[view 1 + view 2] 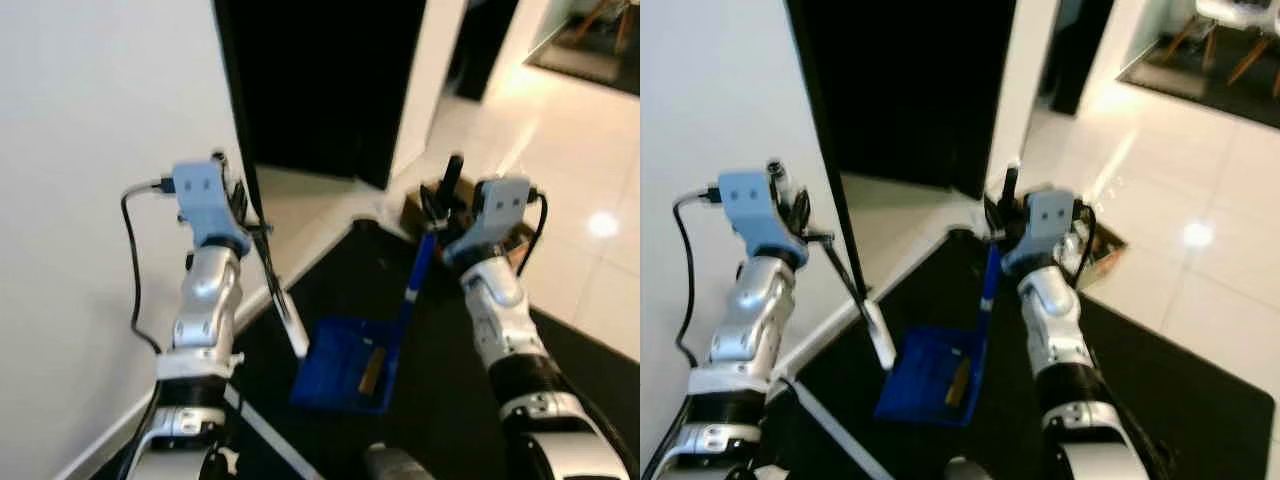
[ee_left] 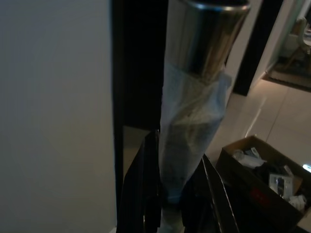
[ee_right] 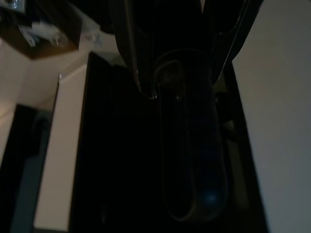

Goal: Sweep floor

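Head view: the left gripper clamped the broom, slanting it toward the blue dustpan on the dark mat; the right gripper pinched the dustpan's handle upright. Left wrist: fingers hugged the pole. Right wrist: dark, fingers seemingly closed around the handle.

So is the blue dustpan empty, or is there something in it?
Not empty. The blue dustpan on the dark floor has a brownish piece lying inside its tray.
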Controlling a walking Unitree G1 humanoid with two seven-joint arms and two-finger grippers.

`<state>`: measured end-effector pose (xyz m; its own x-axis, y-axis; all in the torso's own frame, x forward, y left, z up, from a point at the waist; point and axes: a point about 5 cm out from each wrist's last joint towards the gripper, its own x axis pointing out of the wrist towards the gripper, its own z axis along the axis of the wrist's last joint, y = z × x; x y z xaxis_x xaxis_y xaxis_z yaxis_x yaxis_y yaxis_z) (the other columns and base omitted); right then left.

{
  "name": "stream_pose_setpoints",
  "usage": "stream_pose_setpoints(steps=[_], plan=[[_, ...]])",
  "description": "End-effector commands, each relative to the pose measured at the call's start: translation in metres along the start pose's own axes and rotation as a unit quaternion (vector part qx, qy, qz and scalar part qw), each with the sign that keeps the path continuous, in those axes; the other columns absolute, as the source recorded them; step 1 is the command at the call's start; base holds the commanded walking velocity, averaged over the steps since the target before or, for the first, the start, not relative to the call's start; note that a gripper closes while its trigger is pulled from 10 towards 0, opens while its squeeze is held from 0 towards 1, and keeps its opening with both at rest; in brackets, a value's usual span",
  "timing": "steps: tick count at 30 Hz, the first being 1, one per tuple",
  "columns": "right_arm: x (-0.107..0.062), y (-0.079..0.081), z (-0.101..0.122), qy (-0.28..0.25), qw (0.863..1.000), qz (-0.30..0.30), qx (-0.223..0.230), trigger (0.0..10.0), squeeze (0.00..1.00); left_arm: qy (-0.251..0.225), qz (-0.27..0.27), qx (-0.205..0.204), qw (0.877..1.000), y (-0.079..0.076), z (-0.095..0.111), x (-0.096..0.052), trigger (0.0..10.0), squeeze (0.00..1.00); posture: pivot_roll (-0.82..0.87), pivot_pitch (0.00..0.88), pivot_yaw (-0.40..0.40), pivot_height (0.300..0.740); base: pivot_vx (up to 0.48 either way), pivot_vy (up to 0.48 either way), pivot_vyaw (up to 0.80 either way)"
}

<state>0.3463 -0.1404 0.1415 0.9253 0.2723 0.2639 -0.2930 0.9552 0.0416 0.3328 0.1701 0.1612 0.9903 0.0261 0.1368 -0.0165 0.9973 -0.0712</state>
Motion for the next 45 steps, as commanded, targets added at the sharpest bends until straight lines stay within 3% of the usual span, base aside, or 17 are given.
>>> stream_pose_setpoints(steps=[1, 33, 38, 45], plan=[[0.003, -0.001, 0.007, -0.02, 1.0, -0.006, 0.006, 10.0, 0.0, -0.019, -0.005, -0.006, 1.0, -0.003, 0.007, 0.002, 10.0, 0.0, 0.0, 0.0, 0.022, 0.74, 0.0, 0.0, -0.78], [0.002, 0.001, 0.006, -0.021, 1.0, -0.006, 0.004, 10.0, 0.0, -0.023, -0.022, -0.011, 0.999, -0.011, 0.009, 0.004, 10.0, 0.0, 0.0, 0.0, 0.029, 0.74, 0.0, 0.0, -0.76], [0.005, 0.007, 0.019, -0.048, 0.998, 0.013, -0.026, 10.0, 0.0, -0.047, -0.046, -0.033, 0.997, -0.023, 0.019, 0.004, 10.0, 0.0, 0.0, 0.0, 0.032, 0.74, 0.0, 0.0, 0.0], [0.013, 0.015, 0.049, -0.108, 0.991, 0.035, -0.066, 10.0, 0.0, -0.074, -0.055, -0.003, 0.996, -0.028, 0.029, 0.004, 10.0, 0.0, -0.01, 0.0, 0.038, 0.74, 0.0, 0.0, 0.0]])
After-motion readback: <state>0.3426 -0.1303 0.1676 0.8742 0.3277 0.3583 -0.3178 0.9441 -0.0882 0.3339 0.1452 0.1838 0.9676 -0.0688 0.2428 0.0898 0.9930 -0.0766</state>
